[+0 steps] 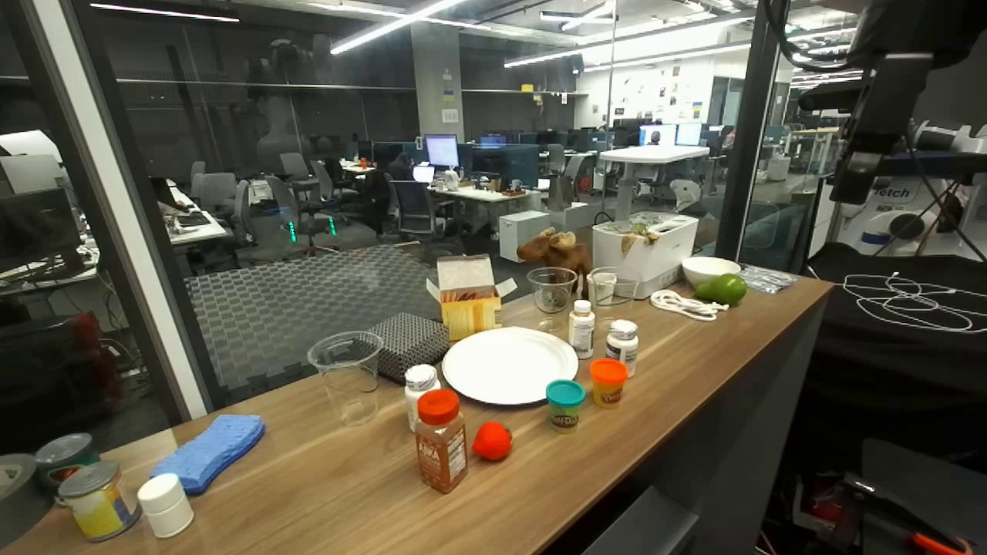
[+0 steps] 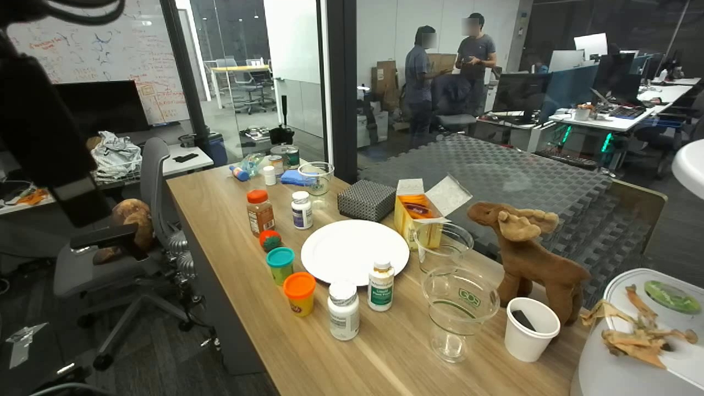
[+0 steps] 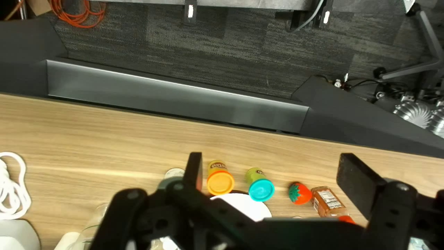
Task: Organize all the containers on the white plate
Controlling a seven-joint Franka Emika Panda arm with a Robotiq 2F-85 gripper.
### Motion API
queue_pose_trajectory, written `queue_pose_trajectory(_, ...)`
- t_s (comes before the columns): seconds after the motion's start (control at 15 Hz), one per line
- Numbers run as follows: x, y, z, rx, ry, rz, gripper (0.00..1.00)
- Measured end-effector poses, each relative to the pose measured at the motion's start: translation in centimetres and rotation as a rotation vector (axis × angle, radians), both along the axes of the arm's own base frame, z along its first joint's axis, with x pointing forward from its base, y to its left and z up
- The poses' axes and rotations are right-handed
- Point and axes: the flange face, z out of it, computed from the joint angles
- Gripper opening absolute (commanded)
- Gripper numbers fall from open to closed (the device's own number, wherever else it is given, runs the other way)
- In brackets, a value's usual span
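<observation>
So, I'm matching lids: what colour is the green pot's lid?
Turquoise; the lid shows best in the wrist view.

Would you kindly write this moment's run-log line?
gripper: open, nothing held | white plate: nothing on it | orange-lidded tub, teal-lidded tub: beside it

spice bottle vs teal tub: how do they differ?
Height: the spice bottle is taller, the teal tub squat. Shape: the spice bottle is boxy with flat sides, the teal tub round. Colour: the spice bottle is reddish-brown, capped in red-orange; the teal tub has a green body, capped in teal. Shared: both stand upright and closed on the counter, off the plate.
</observation>
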Motion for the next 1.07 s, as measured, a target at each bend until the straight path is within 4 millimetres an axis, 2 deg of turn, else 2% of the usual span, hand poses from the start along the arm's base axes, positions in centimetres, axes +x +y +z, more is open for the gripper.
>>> queue_pose_trajectory(0.13,1.1,-0.2,-0.8,-0.005,0.009,-0.001,1.00)
queue_pose_trajectory(0.27,3.2,-0.4,-1.9,-0.016,0.017,0.000,1.00)
queue_pose_trajectory(0.6,10.4,-1.7,-6.0,-0.058,0.055,-0.007,1.00)
queue_pose_trajectory(0.87,16.6,-3.4,-9.5,-0.112,0.049,-0.011,1.00)
queue_pose_trajectory(1.07,20.5,-4.6,-11.6,-0.143,0.058,-0.008,1.00)
